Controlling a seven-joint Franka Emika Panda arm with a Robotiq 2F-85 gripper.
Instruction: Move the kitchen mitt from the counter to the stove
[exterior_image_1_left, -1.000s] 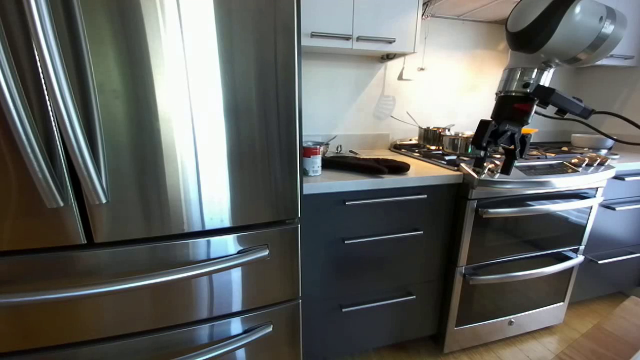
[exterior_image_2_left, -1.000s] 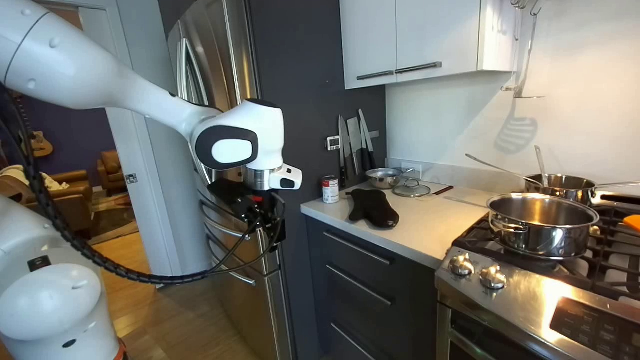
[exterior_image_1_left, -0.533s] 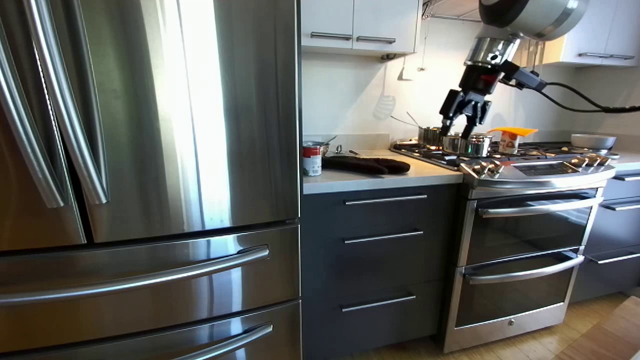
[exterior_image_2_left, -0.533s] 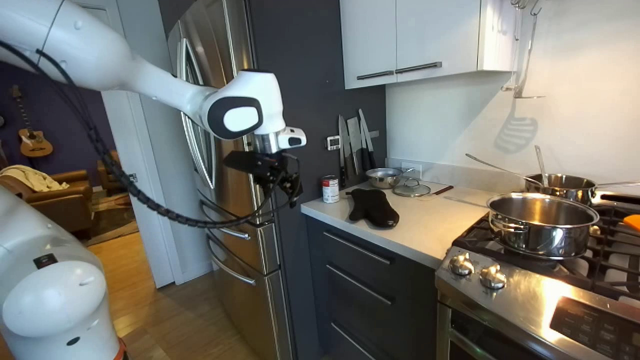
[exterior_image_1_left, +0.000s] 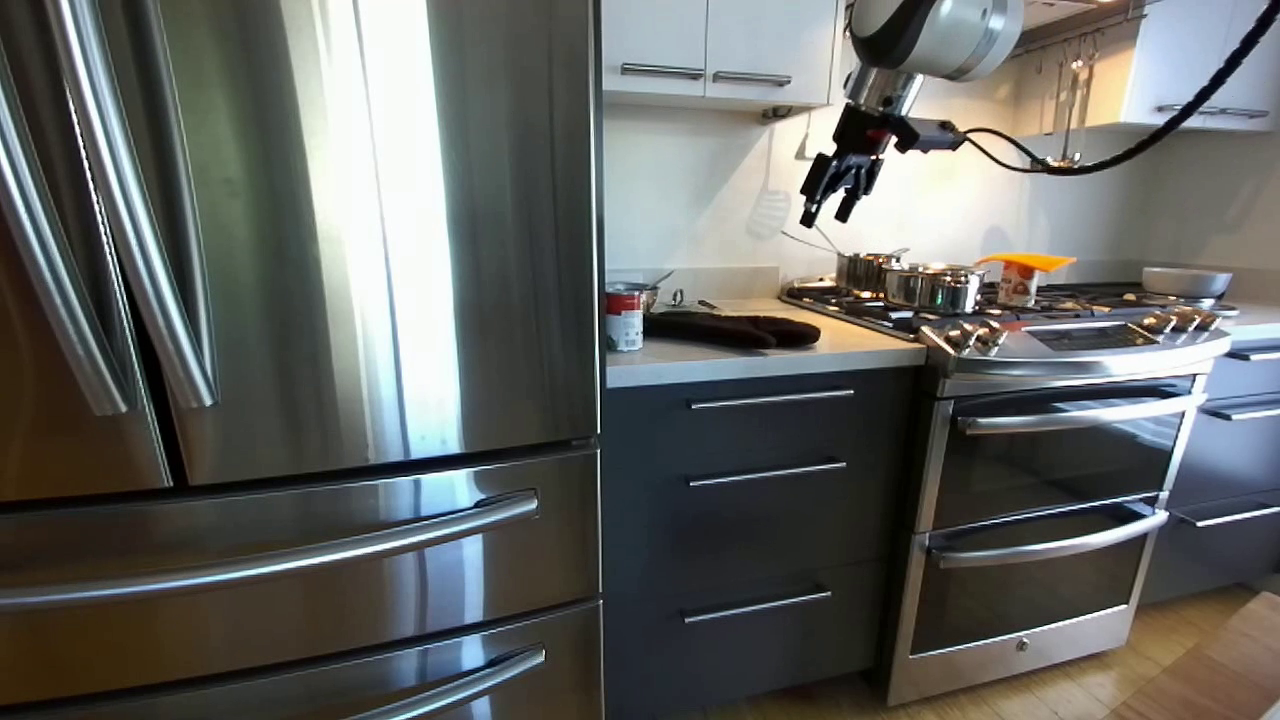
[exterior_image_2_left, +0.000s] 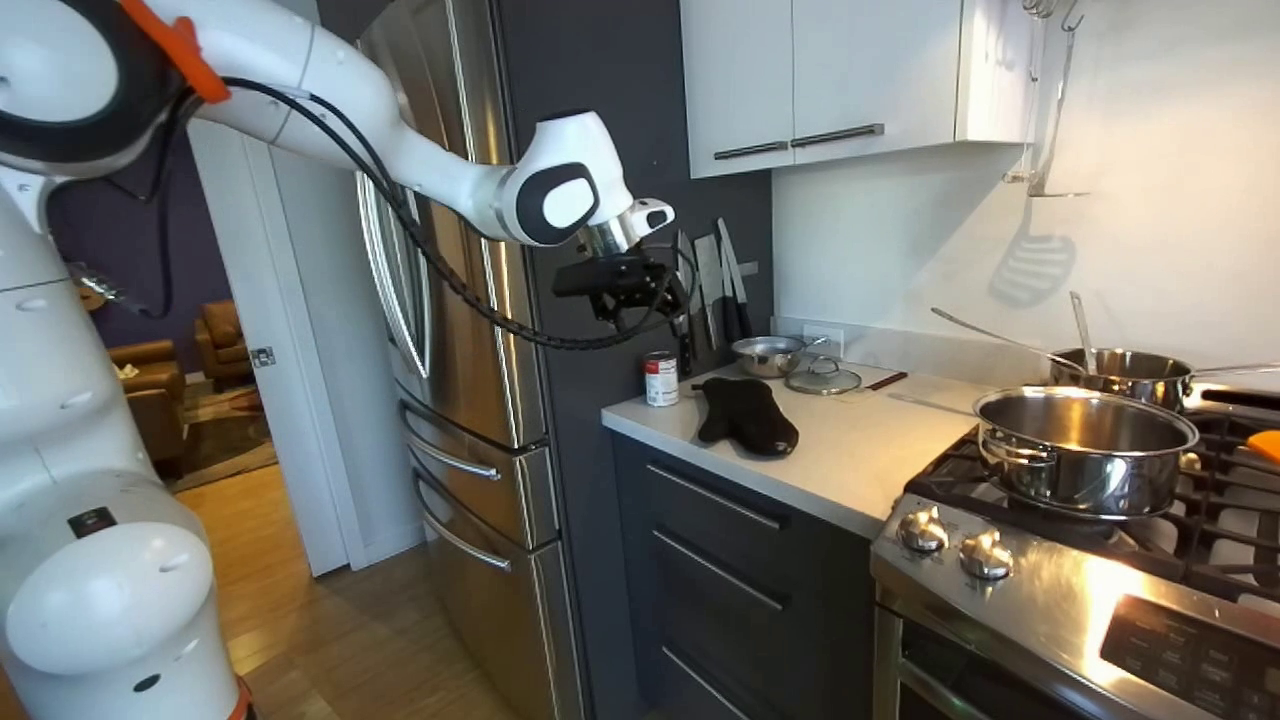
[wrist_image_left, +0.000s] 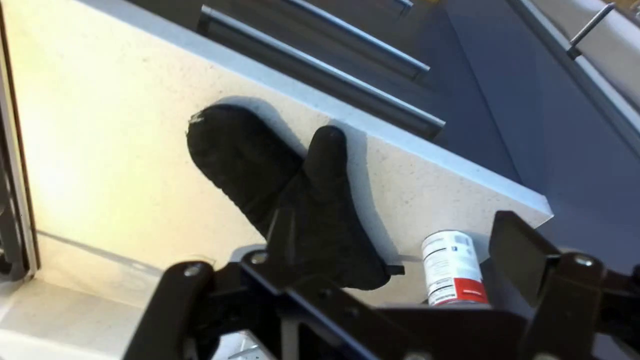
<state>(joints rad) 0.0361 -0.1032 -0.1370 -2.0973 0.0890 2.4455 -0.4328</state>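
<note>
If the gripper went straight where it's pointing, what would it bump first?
Probably the mitt, or the counter right beside it: the gripper points down at a slant, and depth is unclear.

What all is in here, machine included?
Counter: one, light grey, central
Fridge: one, silver, near counter
Stove: one, silver and black, beside counter
Drawers: three, dark grey, under counter
Kitchen mitt: one, black, on counter
Can: one, white and red, on counter
Pan: one, silver, on counter
Glass lid: one, clear, by pan
Knives: at least three, silver and black, near can
Pots: two, silver, on stove
Dish: one, pale grey, on stove
Unclear item: one, orange, at stove
Cabinets: at least two, white, overhead
Utensils: several, silver, hanging
Seats: at least two, brown, background
Robot arm: one, mostly white, by counter
Gripper: one, black, above counter
</note>
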